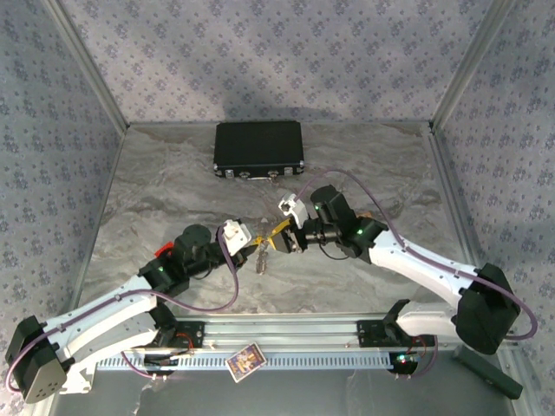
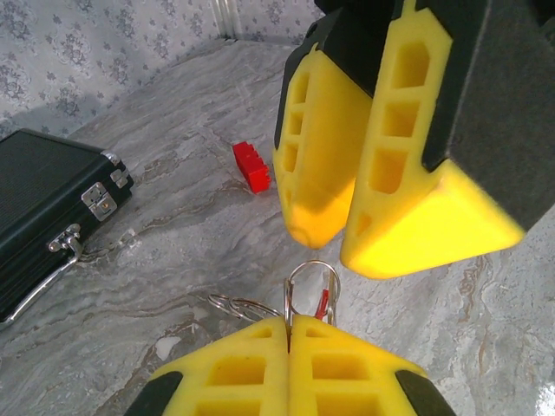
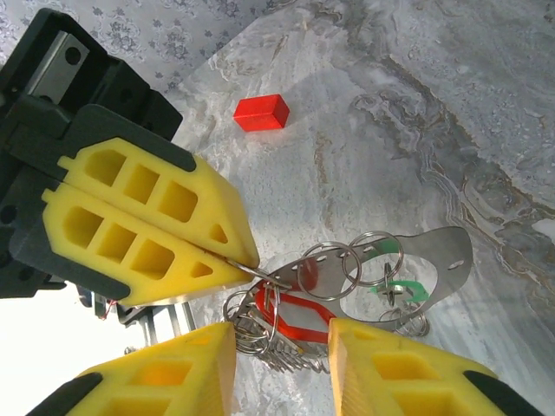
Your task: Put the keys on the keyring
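Note:
My left gripper [image 2: 289, 322] is shut on a thin silvery keyring [image 2: 310, 279], which stands up from between its yellow fingertips. In the right wrist view that keyring [image 3: 260, 274] carries a hanging bunch: a red-headed key [image 3: 299, 317], a green-headed key [image 3: 401, 286], a flat silvery metal piece [image 3: 434, 260] and several small rings. My right gripper [image 3: 282, 351] is open, with its fingertips just short of the bunch. From above, both grippers, the left gripper [image 1: 253, 245] and the right gripper [image 1: 279, 236], meet at mid-table, the bunch [image 1: 262, 256] dangling between them.
A black rectangular case [image 1: 258, 149] lies at the back of the table. A small red block [image 3: 260, 113] sits on the marble surface, left of the grippers from above [image 1: 161, 252]. Patterned walls close in the back and sides.

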`<act>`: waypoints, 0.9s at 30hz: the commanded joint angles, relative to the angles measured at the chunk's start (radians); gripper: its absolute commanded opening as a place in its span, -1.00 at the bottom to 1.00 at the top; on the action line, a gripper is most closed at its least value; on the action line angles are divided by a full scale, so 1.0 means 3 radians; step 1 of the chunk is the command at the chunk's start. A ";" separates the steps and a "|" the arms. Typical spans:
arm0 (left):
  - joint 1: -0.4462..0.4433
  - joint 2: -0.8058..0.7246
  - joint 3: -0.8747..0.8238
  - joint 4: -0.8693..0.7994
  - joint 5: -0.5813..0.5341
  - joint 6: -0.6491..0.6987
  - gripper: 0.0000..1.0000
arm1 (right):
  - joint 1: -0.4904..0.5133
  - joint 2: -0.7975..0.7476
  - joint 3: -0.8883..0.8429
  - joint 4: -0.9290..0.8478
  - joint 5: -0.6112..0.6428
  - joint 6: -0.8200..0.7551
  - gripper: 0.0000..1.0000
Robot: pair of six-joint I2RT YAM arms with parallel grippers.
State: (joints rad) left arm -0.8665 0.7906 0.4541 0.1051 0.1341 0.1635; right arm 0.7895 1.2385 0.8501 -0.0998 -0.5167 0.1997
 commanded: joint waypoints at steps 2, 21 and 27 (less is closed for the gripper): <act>-0.0027 -0.0083 -0.0010 0.0202 0.0042 -0.0060 -1.00 | -0.0014 0.0069 0.0111 0.0005 -0.0081 0.0111 -0.44; -0.0030 -0.0090 -0.0046 0.0277 0.0064 -0.0074 -1.00 | -0.0013 0.0199 0.0158 -0.0010 -0.0108 0.0067 -0.96; -0.0028 -0.0080 -0.0062 0.0365 0.0072 -0.0064 -1.00 | -0.0012 0.0323 0.0147 -0.0066 -0.0197 0.0020 -1.00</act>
State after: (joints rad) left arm -0.8661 0.7853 0.4347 0.1268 0.1337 0.1516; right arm 0.7895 1.3132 0.8715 -0.0906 -0.5545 0.2207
